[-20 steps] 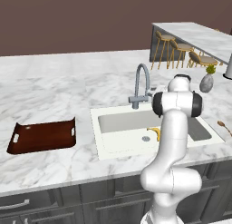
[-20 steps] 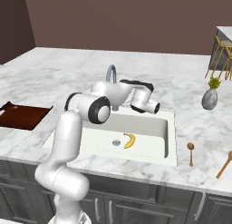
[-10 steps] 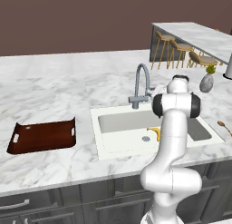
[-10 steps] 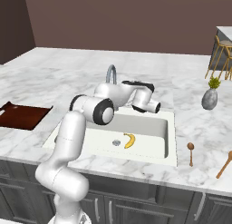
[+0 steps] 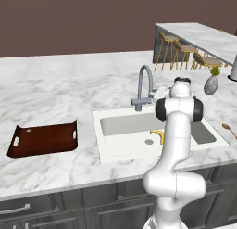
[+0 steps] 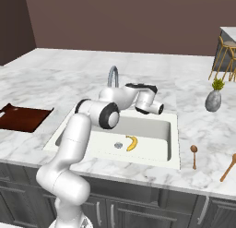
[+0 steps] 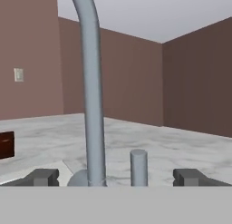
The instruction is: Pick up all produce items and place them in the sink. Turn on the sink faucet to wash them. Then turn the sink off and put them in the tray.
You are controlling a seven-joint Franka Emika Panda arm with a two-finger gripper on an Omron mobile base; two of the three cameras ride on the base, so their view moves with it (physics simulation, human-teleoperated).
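The yellow banana (image 5: 157, 136) (image 6: 132, 142) lies on the floor of the white sink (image 5: 105, 132) (image 6: 171, 144), just right of the round drain. The grey gooseneck faucet (image 5: 145, 87) (image 6: 112, 77) (image 7: 92, 91) rises at the sink's back rim. In the hand view my gripper (image 7: 117, 177) is open and holds nothing. It sits level with the faucet's base, with the short upright lever (image 7: 138, 167) standing between the two fingertips, apart from both. The dark wooden tray (image 5: 44, 139) (image 6: 20, 118) rests on the marble left of the sink.
A grey vase with a plant (image 5: 210, 84) (image 6: 213, 100) stands on the counter right of the sink. Two wooden spoons (image 6: 194, 155) (image 6: 229, 166) lie near the front right edge. Bar stools (image 5: 185, 54) line a far counter.
The arm has shifted only slightly beside the faucet. The jaws stay wide apart and the banana has not moved.
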